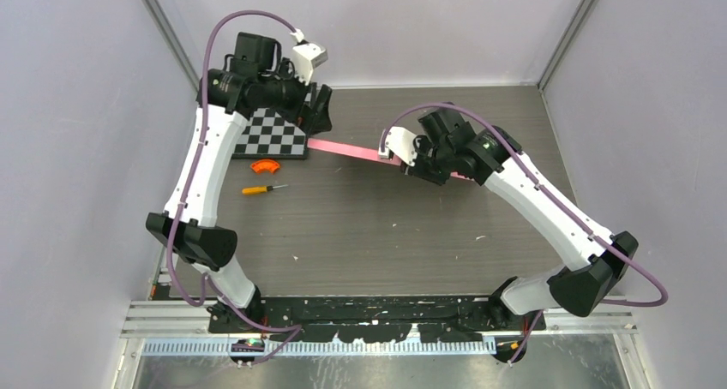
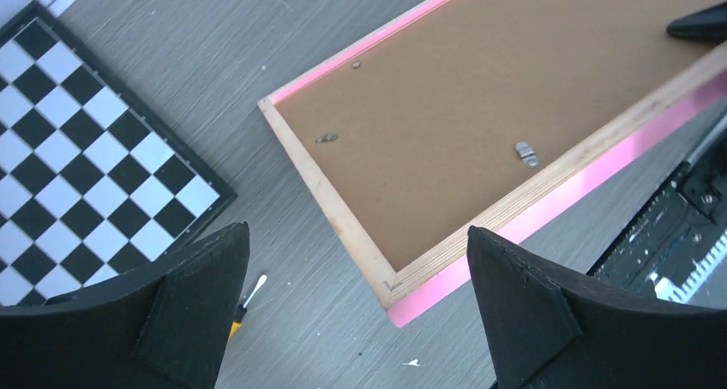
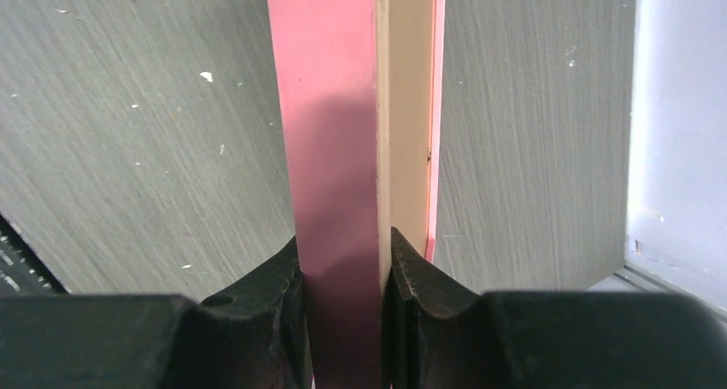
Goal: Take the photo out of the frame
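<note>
The left arm rises from its base at the near left, bends at the elbow and stretches toward the far wall, its wrist turned right over the far right corner of the chessboard [image 1: 273,134]. The left gripper [image 1: 319,106] [image 2: 356,235] hangs with its jaws spread wide and nothing between them.

The right arm runs from the near right, elbow thrown out to the right, forearm angled far and left toward the middle of the table [image 1: 360,226]. The right gripper [image 1: 410,162] [image 3: 343,248] is closed hard on one pink edge of the frame [image 1: 343,148] [image 2: 446,106] [image 3: 330,106], a finger pressed to each side of the border.

The frame sits in the far middle of the table, just right of the chessboard. From above it shows only as a thin pink strip, so it is turned up on edge or steeply tilted. Its long axis runs left to right, the right end slightly nearer. The brown fibreboard back faces the far side, toward the left wrist camera, with small metal clips [image 2: 525,153] along it. Its front face shows in no view. Whether its lower edge touches the table cannot be told.

An orange-handled screwdriver [image 1: 261,188] and a curved orange piece [image 1: 266,166] lie on the table just near of the chessboard.
</note>
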{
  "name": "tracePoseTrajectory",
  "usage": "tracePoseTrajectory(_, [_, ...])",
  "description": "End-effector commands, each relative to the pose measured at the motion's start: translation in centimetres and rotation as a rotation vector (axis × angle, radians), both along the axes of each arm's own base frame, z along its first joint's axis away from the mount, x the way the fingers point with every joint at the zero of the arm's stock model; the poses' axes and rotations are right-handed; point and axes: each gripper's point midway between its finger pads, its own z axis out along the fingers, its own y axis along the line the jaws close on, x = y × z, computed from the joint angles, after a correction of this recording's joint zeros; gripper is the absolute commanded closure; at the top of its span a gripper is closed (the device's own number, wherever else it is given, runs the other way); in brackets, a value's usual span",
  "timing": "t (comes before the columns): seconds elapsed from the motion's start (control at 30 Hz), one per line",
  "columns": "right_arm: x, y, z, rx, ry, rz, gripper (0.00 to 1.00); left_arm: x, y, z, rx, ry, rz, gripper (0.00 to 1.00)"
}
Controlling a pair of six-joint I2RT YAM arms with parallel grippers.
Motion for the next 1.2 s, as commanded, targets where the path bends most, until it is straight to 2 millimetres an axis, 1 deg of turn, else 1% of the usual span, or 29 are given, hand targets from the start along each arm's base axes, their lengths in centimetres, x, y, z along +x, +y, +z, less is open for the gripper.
tracePoseTrajectory(0.0, [-3.7,1.9,1.1,0.156,0.163,0.014,0.99,-3.3,-1.3,3.1,-0.069,-0.089,-0.182,0.00])
tracePoseTrajectory(0.1, [-4.0,1.9,1.3,0.164,0.169,0.016,0.99,-5.5,-1.4,3.2,-0.061,-0.128,-0.283,0.00])
tracePoseTrajectory(0.13, [-4.1,1.9,1.4,0.165,0.171,0.016,0.99,-6.5,-1.1,3.7,-0.054,-0.163,-0.311,0.00])
tracePoseTrajectory(0.3, [-4.4,1.7,1.5,0.170,0.173,0.020,0.99,-10.4,-0.1,3.1,0.022,-0.269,-0.489,0.00])
tracePoseTrajectory(0.4, [-4.7,1.7,1.7,0.179,0.162,0.029,0.99,-12.6,0.5,1.9,0.084,-0.340,-0.613,0.00])
tracePoseTrajectory(0.47, [-4.7,1.6,1.8,0.186,0.150,0.034,0.99,-13.2,0.6,1.0,0.143,-0.407,-0.664,0.00])
tracePoseTrajectory(0.5, [-4.9,1.5,1.8,0.187,0.149,0.039,0.99,-13.2,0.5,0.1,0.178,-0.425,-0.680,0.00])
tracePoseTrajectory(0.53, [-5.0,1.6,1.8,0.190,0.149,0.045,1.00,-13.2,0.3,-0.4,0.224,-0.459,-0.697,0.00])
tracePoseTrajectory(0.63, [-5.3,1.7,2.1,0.201,0.152,0.052,0.99,-13.1,-0.9,-1.2,0.335,-0.554,-0.745,0.00])
tracePoseTrajectory(0.7, [-5.4,1.7,2.1,0.204,0.153,0.056,1.00,-13.0,-2.0,-1.4,0.372,-0.589,-0.770,0.00])
tracePoseTrajectory(0.77, [-5.5,1.6,2.2,0.202,0.153,0.063,1.00,-12.4,-2.6,-1.2,0.391,-0.597,-0.768,0.00])
tracePoseTrajectory(0.8, [-5.6,1.6,2.3,0.203,0.150,0.068,1.00,-11.9,-3.0,-1.5,0.403,-0.587,-0.771,0.00])
tracePoseTrajectory(0.97, [-6.3,1.7,2.4,0.207,0.155,0.095,0.99,-10.8,-4.2,-1.9,0.476,-0.609,-0.772,0.01])
tracePoseTrajectory(1.03, [-6.5,1.8,2.4,0.208,0.158,0.103,0.99,-10.8,-4.6,-2.3,0.509,-0.625,-0.780,0.01])
tracePoseTrajectory(1.17, [-6.8,2.1,2.5,0.214,0.160,0.116,0.99,-10.6,-5.5,-3.1,0.531,-0.621,-0.789,0.06])
